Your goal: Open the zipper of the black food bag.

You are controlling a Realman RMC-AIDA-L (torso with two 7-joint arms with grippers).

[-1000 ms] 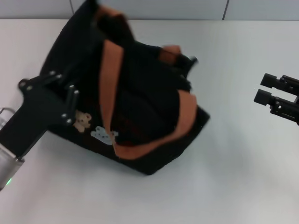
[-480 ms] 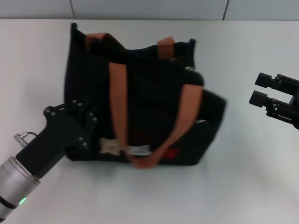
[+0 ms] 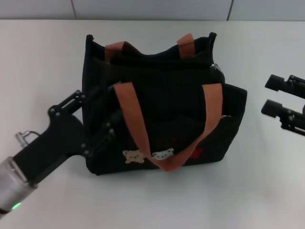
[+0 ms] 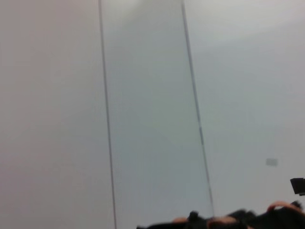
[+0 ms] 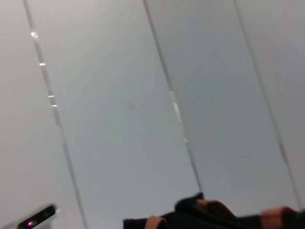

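The black food bag (image 3: 162, 100) stands upright mid-table, its front with the bear patches and orange-brown handles facing me. The zipper (image 3: 162, 61) runs along the top mouth, with a small silver pull (image 3: 216, 67) at its right end. My left gripper (image 3: 106, 110) is opening at the bag's left front corner, one finger on the side wall and one on the front. To the right, my right gripper (image 3: 267, 95) stands open, apart from the bag. Both wrist views catch only the bag's top edge (image 4: 248, 219) (image 5: 214, 214) against the wall.
A shorter front-pocket zipper with its own silver pull (image 3: 224, 116) sits at the bag's right side. White table (image 3: 152, 200) surrounds the bag, with a wall along the far edge. The left arm's light (image 5: 31, 223) shows in the right wrist view.
The bag has swung round from a tilted, skewed pose to upright and square to me, the left gripper moving with it. The right gripper's fingers stand a little wider apart.
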